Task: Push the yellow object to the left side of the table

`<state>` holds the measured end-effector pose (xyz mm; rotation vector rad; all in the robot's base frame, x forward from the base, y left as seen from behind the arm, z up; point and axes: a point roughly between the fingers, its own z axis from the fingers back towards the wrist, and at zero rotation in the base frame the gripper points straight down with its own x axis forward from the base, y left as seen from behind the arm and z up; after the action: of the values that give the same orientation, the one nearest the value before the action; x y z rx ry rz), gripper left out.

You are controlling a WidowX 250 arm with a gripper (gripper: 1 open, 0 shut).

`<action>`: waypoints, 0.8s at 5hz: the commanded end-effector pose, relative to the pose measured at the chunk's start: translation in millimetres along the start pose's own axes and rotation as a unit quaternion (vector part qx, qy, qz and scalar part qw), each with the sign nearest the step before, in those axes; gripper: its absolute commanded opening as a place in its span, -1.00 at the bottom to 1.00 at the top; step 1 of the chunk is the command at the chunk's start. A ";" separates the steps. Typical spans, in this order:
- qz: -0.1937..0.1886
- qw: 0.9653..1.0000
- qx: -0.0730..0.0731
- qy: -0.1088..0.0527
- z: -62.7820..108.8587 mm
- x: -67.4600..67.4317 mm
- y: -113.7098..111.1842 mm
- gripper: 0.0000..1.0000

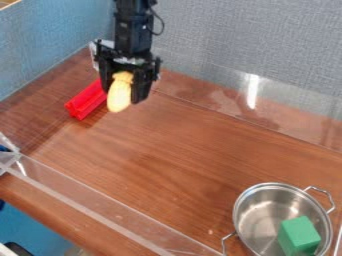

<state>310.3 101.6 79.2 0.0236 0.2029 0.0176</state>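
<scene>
The yellow object [120,94], a small toy corn cob, hangs upright between the fingers of my black gripper [123,88]. The gripper is shut on it, just above the back left part of the brown wooden table [147,160]. The cob's top end is hidden by the gripper body. The cob's lower tip sits right beside the red rectangular block [88,99], which lies on the table to its left.
A steel pot [283,222] holding a green cube [299,238] stands at the front right corner. Low clear acrylic walls [254,95] edge the tabletop, with a blue backdrop behind.
</scene>
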 end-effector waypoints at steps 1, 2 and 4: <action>0.025 1.000 0.002 -0.009 -3.1 -2.9 -4.8 -1.00; 0.006 1.000 0.007 0.000 -13.9 -9.1 -7.1 -1.00; 0.005 1.000 0.005 0.015 -30.7 -13.4 5.1 -1.00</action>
<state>283.8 102.5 36.7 0.0169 0.2887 0.0201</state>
